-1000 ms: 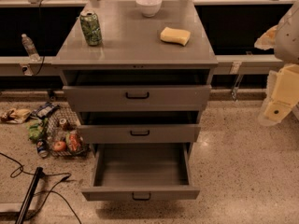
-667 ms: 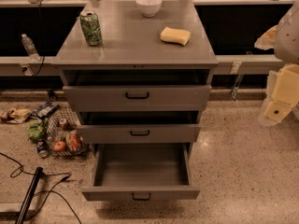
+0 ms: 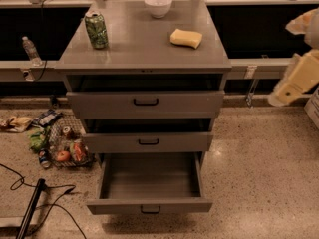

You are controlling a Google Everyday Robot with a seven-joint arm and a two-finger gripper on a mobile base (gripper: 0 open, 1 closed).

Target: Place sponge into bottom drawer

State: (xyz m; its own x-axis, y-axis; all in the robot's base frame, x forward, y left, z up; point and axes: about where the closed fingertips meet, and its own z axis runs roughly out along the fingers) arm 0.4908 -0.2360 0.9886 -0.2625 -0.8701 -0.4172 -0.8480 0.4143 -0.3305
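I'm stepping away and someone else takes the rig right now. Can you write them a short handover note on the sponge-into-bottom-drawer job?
The tool hangs at the right edge of the view, off to the right of the cabinet and well apart from the sponge.
The sponge lies on the cabinet top, right side, nearer the front than the white bowl.
The bottom drawer is pulled out, and nothing shows inside it.
Done: the drawer is open.
Left: bring the tool over the sponge, grasp it, carry it down and release it in the bottom drawer.
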